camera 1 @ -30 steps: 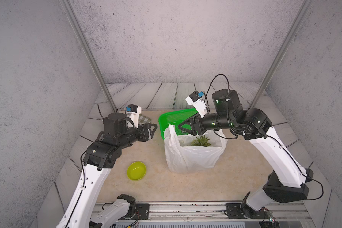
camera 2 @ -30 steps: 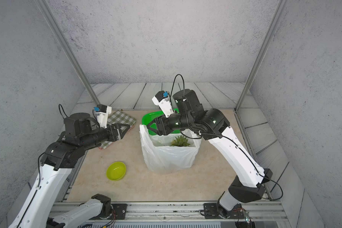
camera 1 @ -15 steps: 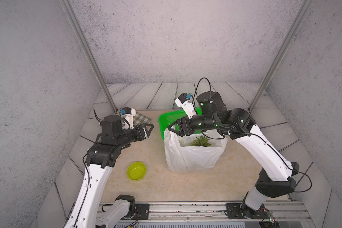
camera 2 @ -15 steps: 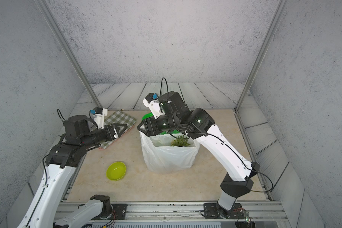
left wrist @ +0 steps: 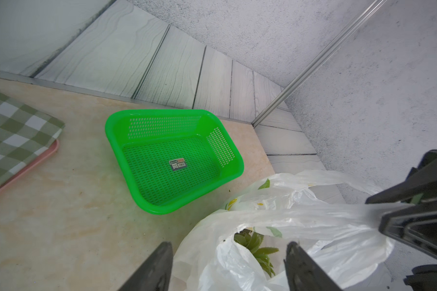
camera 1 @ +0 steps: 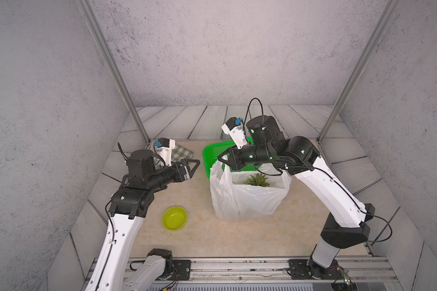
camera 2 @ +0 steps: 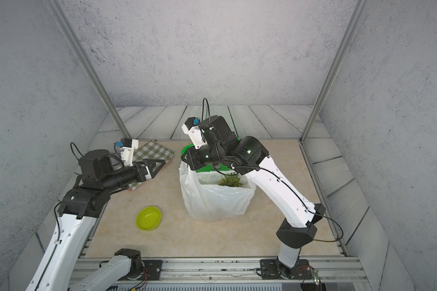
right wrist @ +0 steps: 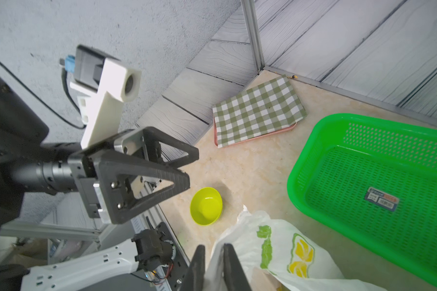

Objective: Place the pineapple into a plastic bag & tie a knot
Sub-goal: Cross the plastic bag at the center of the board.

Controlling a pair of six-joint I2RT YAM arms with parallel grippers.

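Note:
The plastic bag (camera 1: 247, 199) stands open mid-table, white with lemon and leaf print (right wrist: 283, 241). Inside it only the pineapple's green crown (camera 1: 256, 179) (left wrist: 255, 243) shows. My right gripper (camera 1: 220, 159) (right wrist: 213, 267) is closing on the bag's white rim at its left upper corner, with film between the jaws. My left gripper (camera 1: 195, 164) (left wrist: 228, 248) hovers open a little left of the bag, pointing at it, with nothing between its fingers. No knot is in view.
A green perforated basket (camera 1: 207, 153) (left wrist: 111, 126) sits right behind the bag. A yellow-green bowl (camera 1: 174, 218) lies front left. A checked cloth (camera 2: 154, 151) over a pink tray lies at the back left, under the left arm.
My right gripper slid left along the bag's mouth and is closing on its rim. The left gripper opened slightly wider and barely moved.

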